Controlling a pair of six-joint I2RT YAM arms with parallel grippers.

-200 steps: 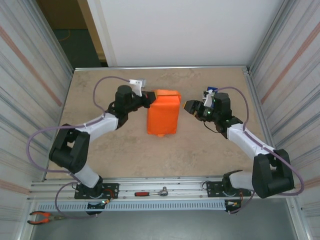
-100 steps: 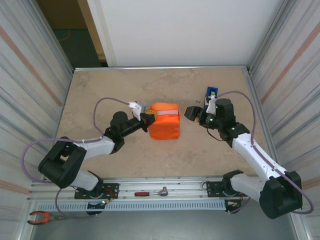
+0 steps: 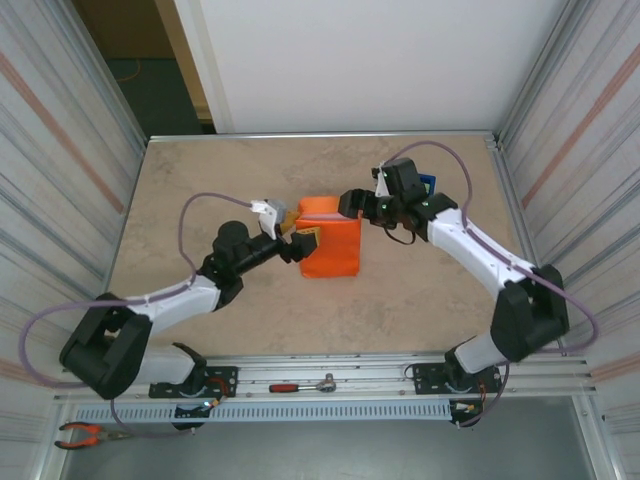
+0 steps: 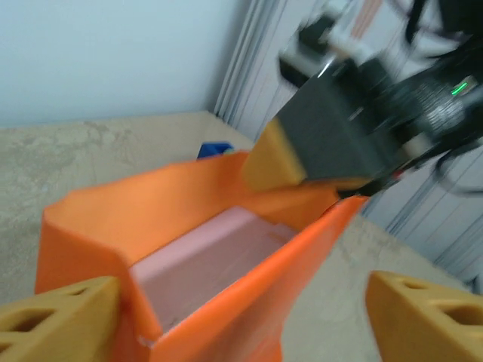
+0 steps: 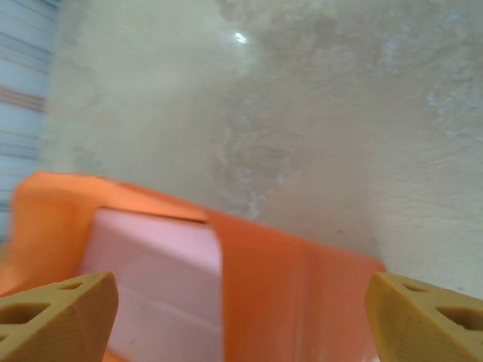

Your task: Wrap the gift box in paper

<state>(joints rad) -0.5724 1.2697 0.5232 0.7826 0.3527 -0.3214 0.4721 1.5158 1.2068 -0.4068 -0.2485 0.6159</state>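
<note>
Overhead, left tool [image 3: 298, 235] and right tool [image 3: 348, 205] both released, flanking the gift box [image 4: 204, 260] with paper [image 3: 332, 252] around it.

Gift box [image 4: 204, 264] mostly beneath paper [image 4: 151, 200]

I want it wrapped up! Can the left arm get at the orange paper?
Probably yes. The left gripper is open right beside the paper standing around the gift box, with nothing between. The right gripper is at the far corner, out of its way.
</note>
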